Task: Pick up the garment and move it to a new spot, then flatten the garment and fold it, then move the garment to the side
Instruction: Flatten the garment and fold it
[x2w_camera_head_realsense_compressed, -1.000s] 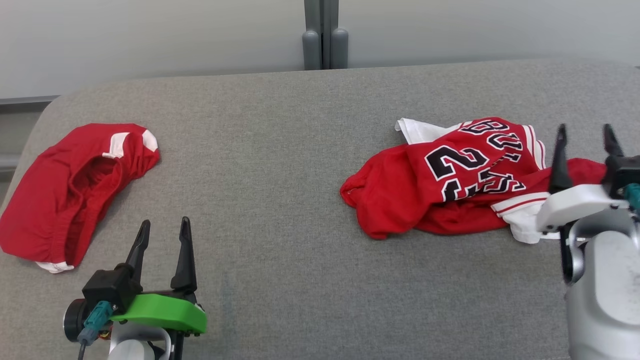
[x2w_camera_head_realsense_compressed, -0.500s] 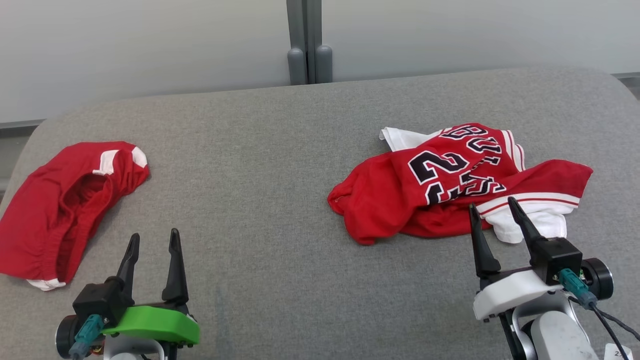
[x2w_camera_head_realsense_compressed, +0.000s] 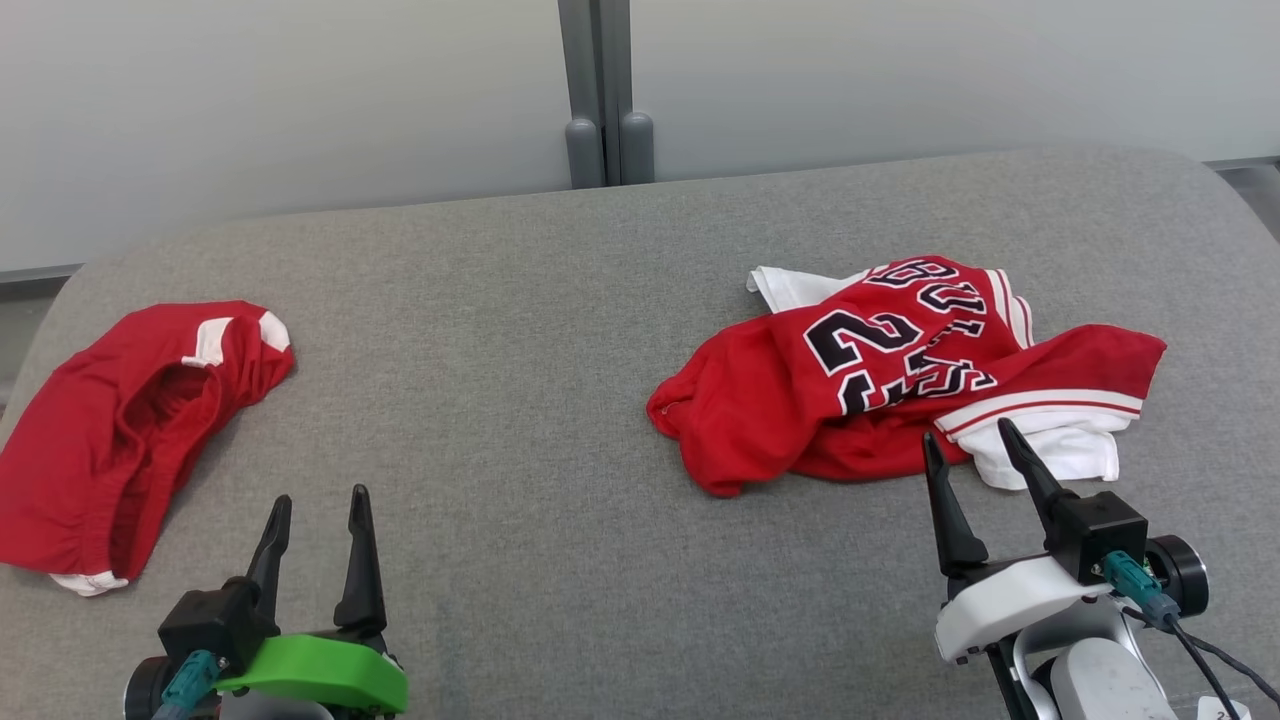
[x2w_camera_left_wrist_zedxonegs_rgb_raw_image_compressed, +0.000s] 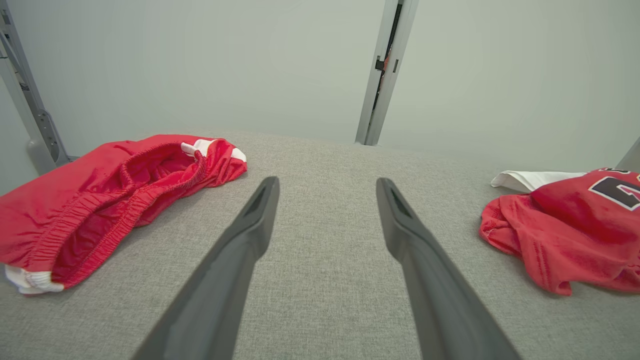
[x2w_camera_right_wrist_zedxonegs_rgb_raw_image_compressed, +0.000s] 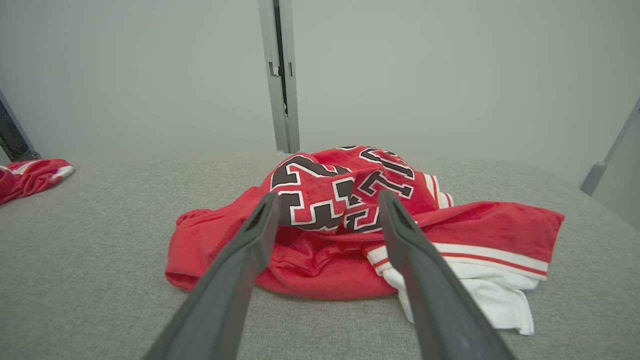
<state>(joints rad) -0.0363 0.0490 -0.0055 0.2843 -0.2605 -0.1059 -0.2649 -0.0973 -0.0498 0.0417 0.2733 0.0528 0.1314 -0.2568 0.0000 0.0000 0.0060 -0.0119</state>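
The garment, a crumpled red jersey (x2w_camera_head_realsense_compressed: 900, 380) with black-and-white numbers and white trim, lies on the right half of the grey fabric table (x2w_camera_head_realsense_compressed: 520, 400). My right gripper (x2w_camera_head_realsense_compressed: 967, 432) is open, its fingertips just at the jersey's near edge with nothing between them. From the right wrist the jersey (x2w_camera_right_wrist_zedxonegs_rgb_raw_image_compressed: 325, 200) sits straight ahead, beyond the open right gripper (x2w_camera_right_wrist_zedxonegs_rgb_raw_image_compressed: 327, 195). My left gripper (x2w_camera_head_realsense_compressed: 320, 495) is open and empty over bare table at the lower left. The left wrist view has the open left gripper (x2w_camera_left_wrist_zedxonegs_rgb_raw_image_compressed: 327, 181) over bare table and the jersey (x2w_camera_left_wrist_zedxonegs_rgb_raw_image_compressed: 565, 235) far right.
A second red garment, shorts (x2w_camera_head_realsense_compressed: 130, 420) with an elastic waist, lies at the table's left end, and the shorts (x2w_camera_left_wrist_zedxonegs_rgb_raw_image_compressed: 100, 200) sit left of my left fingers. A grey post (x2w_camera_head_realsense_compressed: 598, 90) stands against the pale wall behind the table. The table's corners are rounded.
The head camera has shifted. My right gripper has drawn back from over the jersey's right side to its near edge. The jersey and shorts lie as before.
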